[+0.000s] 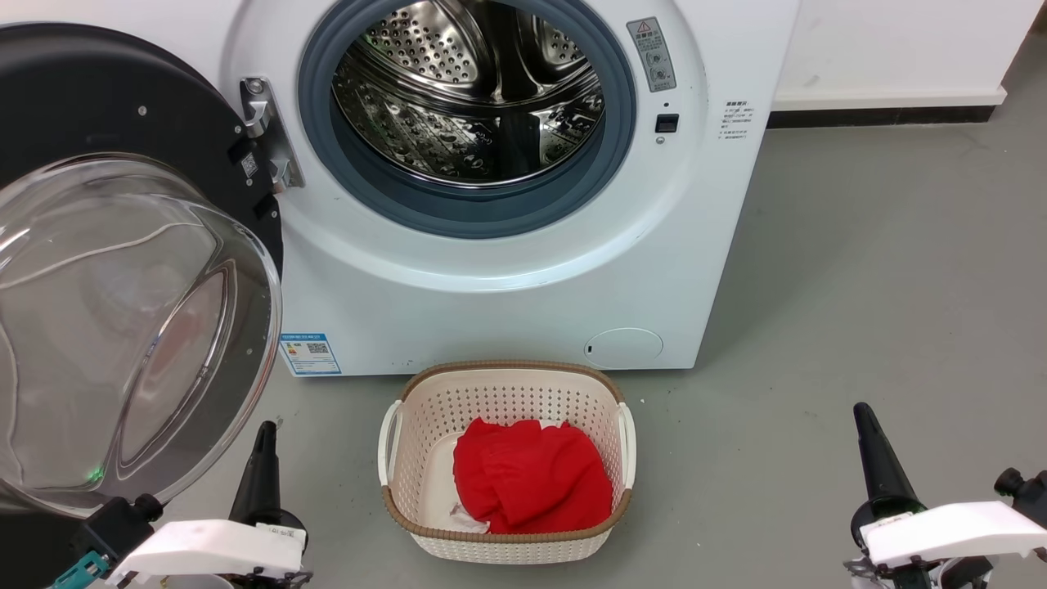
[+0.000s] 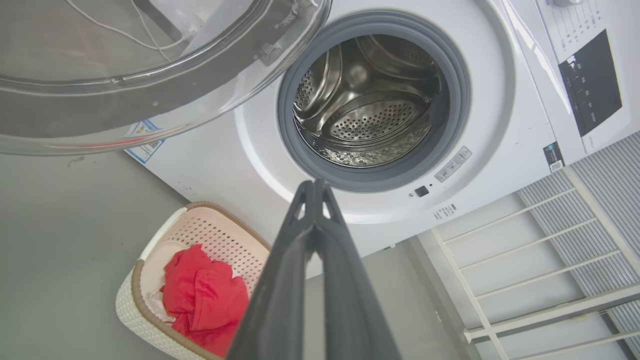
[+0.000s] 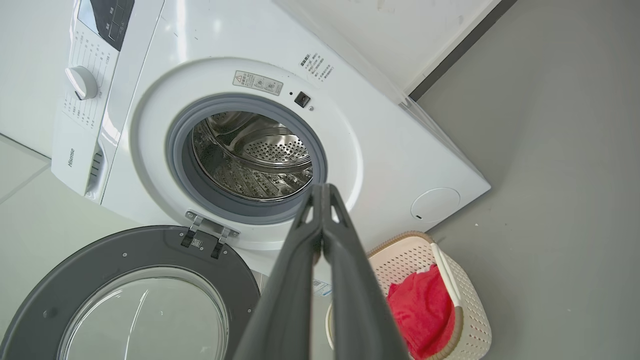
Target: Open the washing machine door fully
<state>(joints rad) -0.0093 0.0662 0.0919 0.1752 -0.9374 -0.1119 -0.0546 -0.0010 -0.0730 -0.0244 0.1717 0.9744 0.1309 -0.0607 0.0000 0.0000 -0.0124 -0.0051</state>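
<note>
Door: we find the washing machine door (image 1: 131, 270) wide open, hanging off its hinge (image 1: 266, 135) at the left of the washing machine (image 1: 507, 286), glass bowl facing out toward us.
Opening: fully uncovered; the steel drum (image 1: 470, 98) and the grey rubber ring (image 1: 458, 209) are in plain sight.
Progress: we judge the task done or very nearly so. Whether the hinge has any swing left, we cannot tell.
Left gripper (image 1: 266, 429): fingers together, holding nothing; low down, just beside the door's bottom edge. The fingers stand clear of the glass.
Right gripper (image 1: 863, 413): fingers together, empty, well apart from the door, over bare floor.
Left to do: at most a last nudge outward on the door, in our judgement.
Basket (image 1: 511, 366): on the floor before the machine, red cloth (image 1: 532, 483) inside.
Head view alone: the blue label (image 1: 311, 353) and both grippers at once.
Right wrist view adds: much of the door's dark ring, plus a knob (image 3: 82, 82) on the control panel.
Left wrist view adds: a white rack (image 2: 525, 260) beside the machine.
</note>
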